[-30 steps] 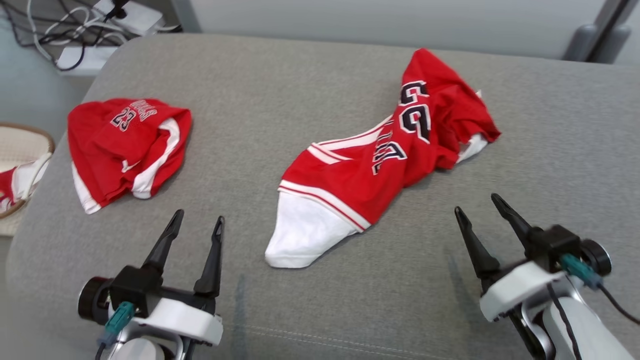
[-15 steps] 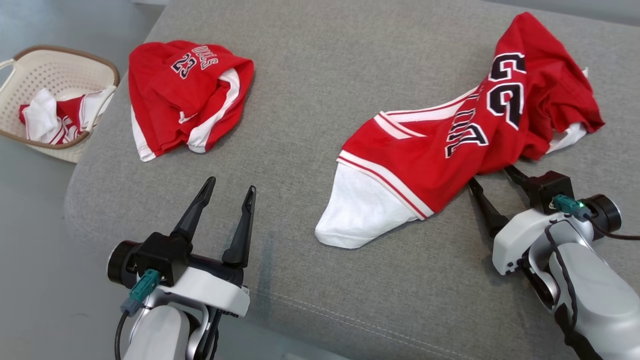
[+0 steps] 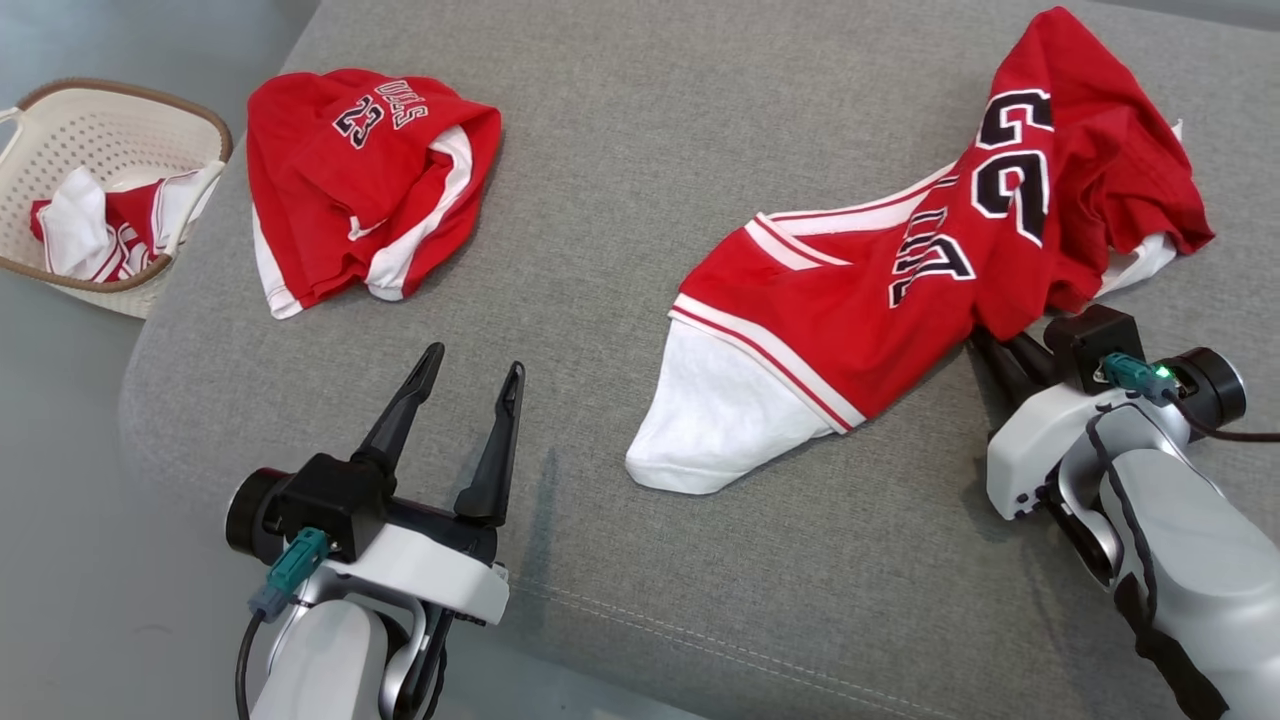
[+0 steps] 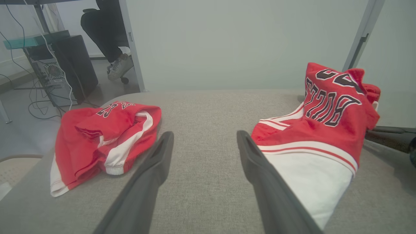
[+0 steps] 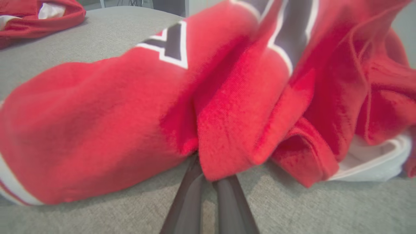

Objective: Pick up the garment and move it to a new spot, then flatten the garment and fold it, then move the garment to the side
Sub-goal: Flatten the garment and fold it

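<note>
- Grey, coarsely woven fabric covers the broad padded cushion (image 3: pixel 620 130) that carries everything, and a stitched seam (image 3: pixel 700 645) runs along its near edge.
- At the near left, the left tool (image 3: pixel 476 359) sits low over bare cushion. Its pale forearm rises from below, and its two long dark fingers are spread apart with nothing between them, pointing away from the robot.
- At the near right, the right arm reaches forward with its white wrist casing just above the cushion. The right tool (image 3: pixel 1003 350) has its fingers pressed together, clamped on a fold at the near edge of the garment (image 3: pixel 900 290). In the right wrist view the red cloth drapes over the fingertips and hides them.
- The garment is a red jersey of soft knit with black, white-edged letters and numerals and striped white trim. A white panel tapers to a rounded point toward the robot. It lies crumpled in a long diagonal heap on the right half of the cushion, bunched thickest at its far end.
- Well apart, on the far left, a second jersey (image 3: pixel 360 180) lies in a loose mound. It is red with white side bands and a "23".
- Beyond the cushion's left edge, a cream perforated basket (image 3: pixel 130 125) with a brown rim holds more red and white clothes (image 3: pixel 90 225).
</note>
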Robot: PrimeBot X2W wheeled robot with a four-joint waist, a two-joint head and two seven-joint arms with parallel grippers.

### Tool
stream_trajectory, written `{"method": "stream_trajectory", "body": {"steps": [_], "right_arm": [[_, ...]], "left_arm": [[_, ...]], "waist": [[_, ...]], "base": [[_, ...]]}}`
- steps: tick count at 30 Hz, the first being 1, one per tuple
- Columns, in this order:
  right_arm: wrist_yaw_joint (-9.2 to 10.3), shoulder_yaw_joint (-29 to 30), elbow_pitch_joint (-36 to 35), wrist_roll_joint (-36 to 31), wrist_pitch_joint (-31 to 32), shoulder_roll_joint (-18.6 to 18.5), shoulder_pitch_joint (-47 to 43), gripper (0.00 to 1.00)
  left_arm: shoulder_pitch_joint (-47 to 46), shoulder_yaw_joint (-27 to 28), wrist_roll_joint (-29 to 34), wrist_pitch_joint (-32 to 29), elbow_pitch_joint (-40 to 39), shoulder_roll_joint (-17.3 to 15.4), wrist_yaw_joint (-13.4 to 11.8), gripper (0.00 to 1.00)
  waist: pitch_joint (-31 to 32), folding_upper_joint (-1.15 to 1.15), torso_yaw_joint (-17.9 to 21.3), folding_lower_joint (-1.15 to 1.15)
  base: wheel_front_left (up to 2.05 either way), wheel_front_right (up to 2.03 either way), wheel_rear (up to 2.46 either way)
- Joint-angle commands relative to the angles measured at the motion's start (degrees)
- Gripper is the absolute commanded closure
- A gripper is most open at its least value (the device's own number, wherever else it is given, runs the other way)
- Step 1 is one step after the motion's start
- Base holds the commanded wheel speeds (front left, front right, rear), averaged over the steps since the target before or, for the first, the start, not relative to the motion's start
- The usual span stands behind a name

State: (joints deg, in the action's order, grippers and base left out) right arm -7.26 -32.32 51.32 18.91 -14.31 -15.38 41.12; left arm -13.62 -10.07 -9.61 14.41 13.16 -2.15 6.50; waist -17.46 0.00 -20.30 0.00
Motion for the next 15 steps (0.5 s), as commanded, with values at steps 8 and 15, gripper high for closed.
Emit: {"method": "stream_trajectory", "body": {"steps": [8,15], "right_arm": [[-0.23,-7.91,-11.88,4.91,4.21,-6.94,-2.89,1.0],[-0.23,-13.03,-37.0,16.31,24.94,-20.7,-3.69,1.0]], "left_arm": [[-0.98,2.28,-0.27,0.59,-1.58,-0.74,-0.43,0.0],[-0.91,3.27,0.17,0.59,-2.2,-0.74,-0.42,0.0]], "waist": [[1.35,0.0,3.96,0.0],[1.43,0.0,7.69,0.0]], "base": [[0.0,0.0,0.0],[0.0,0.0,0.0]]}}
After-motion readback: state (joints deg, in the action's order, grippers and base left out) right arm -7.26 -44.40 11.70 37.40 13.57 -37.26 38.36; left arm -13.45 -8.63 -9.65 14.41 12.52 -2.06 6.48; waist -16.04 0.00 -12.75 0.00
